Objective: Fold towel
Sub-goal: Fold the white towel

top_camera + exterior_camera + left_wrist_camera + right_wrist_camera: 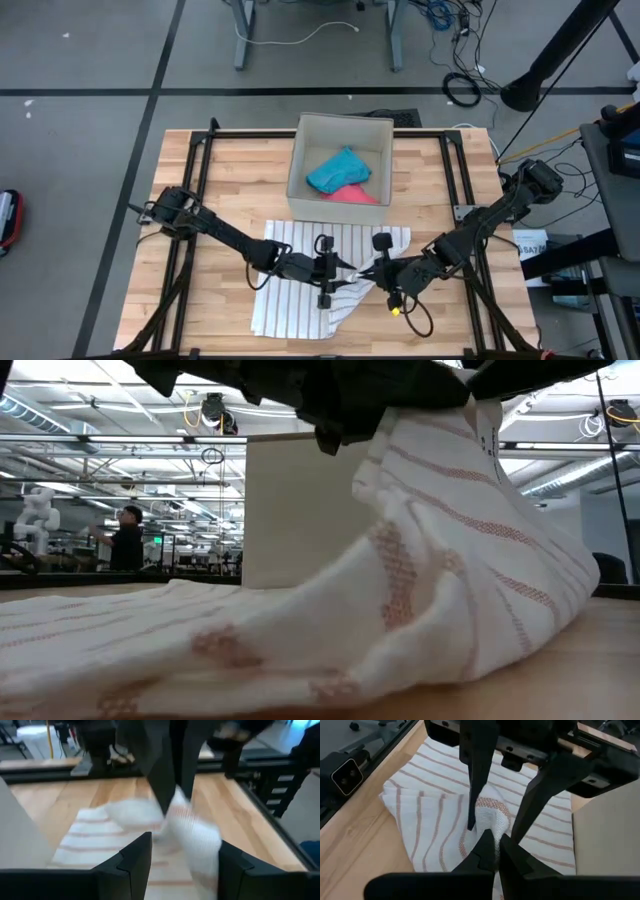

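A white towel (pixel 300 290) with thin red-brown stripes lies rumpled on the wooden table, in front of a cardboard box. Near its right side one part is drawn up into a peak (pixel 430 450); the rest (pixel 200 640) lies flat on the wood. My right gripper (pixel 368 272) comes in from the table's right and is shut on that peak. My left gripper (pixel 338 272) reaches in from the left and is open. Its two fingers (pixel 472 795) stand one on each side of the raised fold (pixel 192 827). My right gripper pinches the raised fold of the towel (pixel 490 822) between its two fingers, slanting down from the table's right side. That fold is lifted off the table and the cloth falls away below it to the part on the wood. My left gripper's fingers flank the same fold; whether they touch it I cannot tell.
An open cardboard box (pixel 300 150) stands just beyond the towel, with a blue cloth (pixel 338 170) and a pink cloth (pixel 355 194) inside. Black frame rails (pixel 195 200) run along the table's left and right sides. Bare wood (pixel 440 330) shows near the front right.
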